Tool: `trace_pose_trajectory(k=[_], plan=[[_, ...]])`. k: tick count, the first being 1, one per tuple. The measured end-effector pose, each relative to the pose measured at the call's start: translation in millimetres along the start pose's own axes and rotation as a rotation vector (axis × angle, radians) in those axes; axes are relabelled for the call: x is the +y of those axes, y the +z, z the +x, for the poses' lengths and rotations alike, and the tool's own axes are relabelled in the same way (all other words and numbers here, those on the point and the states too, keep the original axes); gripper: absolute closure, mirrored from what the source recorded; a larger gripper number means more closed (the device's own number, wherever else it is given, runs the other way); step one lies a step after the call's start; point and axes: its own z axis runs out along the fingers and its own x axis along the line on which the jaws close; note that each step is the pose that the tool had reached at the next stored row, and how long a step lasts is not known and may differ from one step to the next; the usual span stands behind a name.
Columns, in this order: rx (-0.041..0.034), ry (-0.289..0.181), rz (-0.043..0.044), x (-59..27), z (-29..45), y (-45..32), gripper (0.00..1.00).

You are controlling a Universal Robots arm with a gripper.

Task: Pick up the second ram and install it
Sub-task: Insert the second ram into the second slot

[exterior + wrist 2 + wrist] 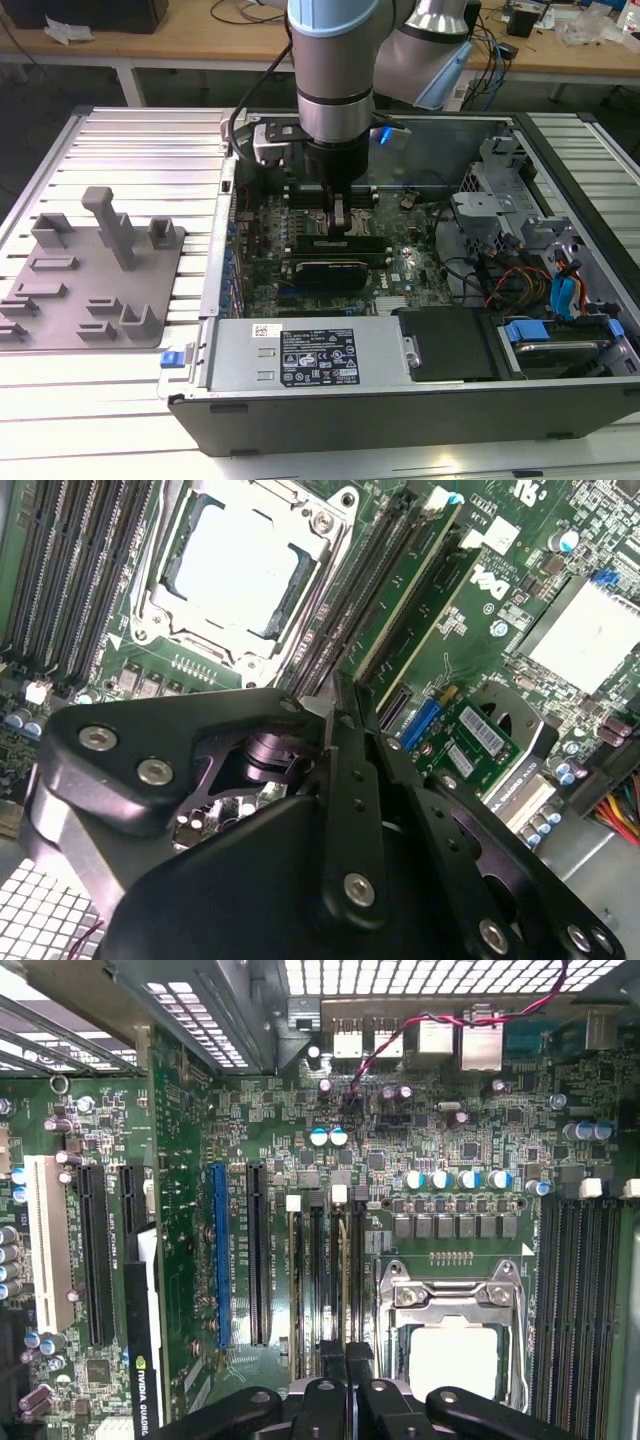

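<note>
Second ram (415, 605) seated in motherboard slot, gripper (335, 720) pointing straight down above it, fingers together.

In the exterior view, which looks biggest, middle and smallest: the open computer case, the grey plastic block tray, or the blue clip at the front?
1. The computer case looks biggest by far.
2. The grey fixture tray, on the exterior view's left, comes second.
3. The blue clip looks smallest.
The gaps are wide enough that nearness to the camera does not change the order.
</note>
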Motion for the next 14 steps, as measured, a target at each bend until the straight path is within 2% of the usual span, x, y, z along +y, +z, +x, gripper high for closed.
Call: trace_pose_trajectory(k=[2, 4, 5, 9, 14], plan=[[0.0, 0.0, 0.0032, 3.4, 0.1, -0.3, 0.91], [-0.0002, 0.0, 0.0174, 5.1, 0.1, 0.3, 0.91], [-0.0002, 0.0, 0.0214, 5.8, 0.1, 0.3, 0.91], [-0.0002, 0.0, 0.0256, 10.4, 0.2, 1.2, 0.91], [-0.0004, 0.0, 0.0277, 10.5, 0.1, 2.2, 0.91]])
